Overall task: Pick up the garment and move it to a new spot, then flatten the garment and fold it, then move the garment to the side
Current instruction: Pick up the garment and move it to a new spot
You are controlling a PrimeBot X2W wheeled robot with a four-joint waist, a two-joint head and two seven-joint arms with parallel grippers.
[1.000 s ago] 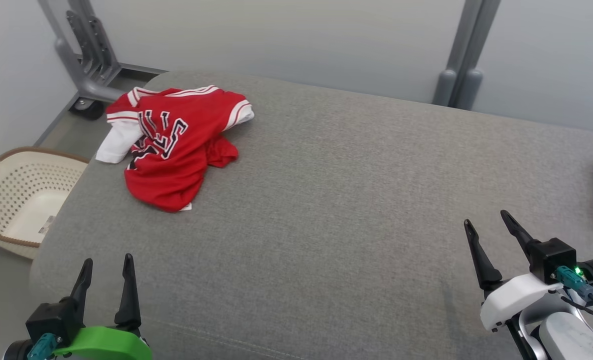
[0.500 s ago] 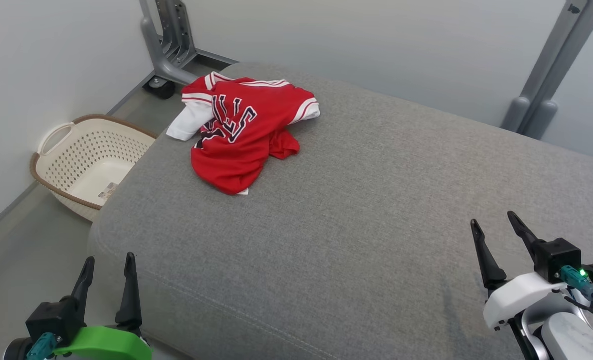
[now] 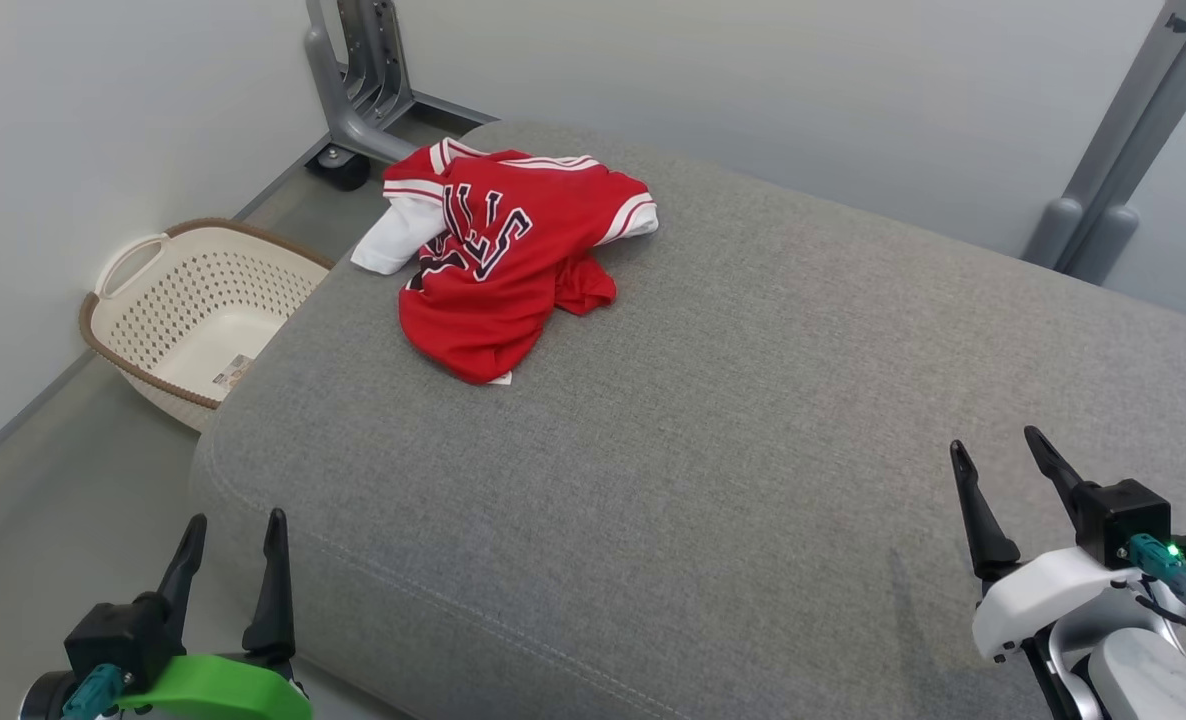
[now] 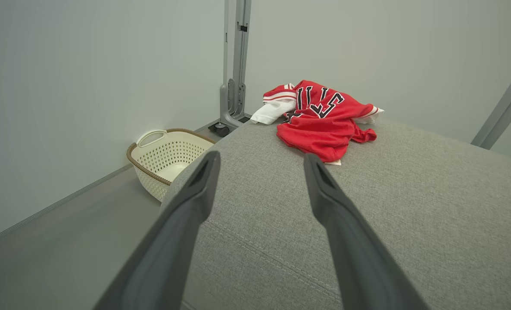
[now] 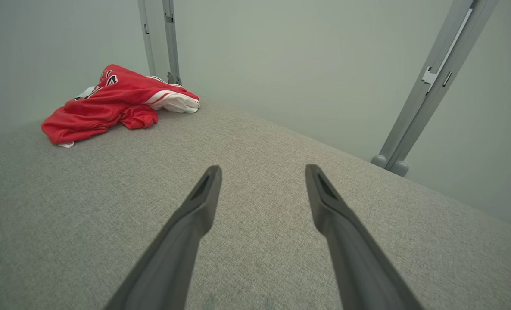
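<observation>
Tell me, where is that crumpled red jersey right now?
In the head view's upper left, the crumpled red-and-white jersey lies on the grey fabric cushion's far left corner, near the cream perforated basket on the floor.

The garment (image 3: 508, 260) lies on the cushion's (image 3: 753, 420) far left corner, with the basket (image 3: 193, 320) on the floor to its left.

We count one jersey (image 3: 513, 260), one grey cushion (image 3: 753, 430), one basket (image 3: 143, 330) at left, two far metal posts, left post (image 3: 353, 90) and right post (image 3: 1113, 190), and two near grippers, left gripper (image 3: 236, 518) and right gripper (image 3: 995, 440).
</observation>
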